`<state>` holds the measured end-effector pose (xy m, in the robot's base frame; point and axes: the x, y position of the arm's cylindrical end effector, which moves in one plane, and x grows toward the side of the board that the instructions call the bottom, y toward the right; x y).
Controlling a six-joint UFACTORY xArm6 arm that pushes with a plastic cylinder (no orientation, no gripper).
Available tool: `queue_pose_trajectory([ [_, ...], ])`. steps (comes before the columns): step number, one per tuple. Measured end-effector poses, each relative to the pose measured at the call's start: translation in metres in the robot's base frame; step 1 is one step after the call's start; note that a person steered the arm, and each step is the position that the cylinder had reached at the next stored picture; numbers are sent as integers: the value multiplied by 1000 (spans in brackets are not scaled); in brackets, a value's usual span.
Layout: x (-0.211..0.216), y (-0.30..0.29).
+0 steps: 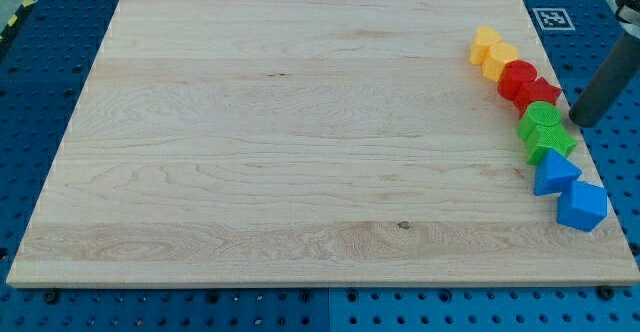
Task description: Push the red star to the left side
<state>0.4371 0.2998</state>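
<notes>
At the view's right edge of the pale wooden bench (300, 152), glossy red star (541, 95) wedged between red round block (517, 76) and ribbed green blocks (545, 130), my tip (580, 122) just right of it, no fingers, holding nothing.

Pale wooden board (300, 142), yellow (493, 54), red (527, 84), green (545, 130), blue blocks (568, 192) along the view's right edge

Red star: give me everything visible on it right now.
The red star is a small, glossy, plastic-looking block lying flat near the wooden board's right edge, in a tight column of blocks. Its points are clear at the top and right. It appears to touch the red round block toward the view's top-left and the green block below. My tip sits just to its right and slightly lower, close but apparently not touching.
</notes>
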Motion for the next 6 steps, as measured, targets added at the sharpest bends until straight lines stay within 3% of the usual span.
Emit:
queue_pose_trajectory([
  [2, -38, -8],
  [4, -22, -8],
  [6, -39, -47],
])
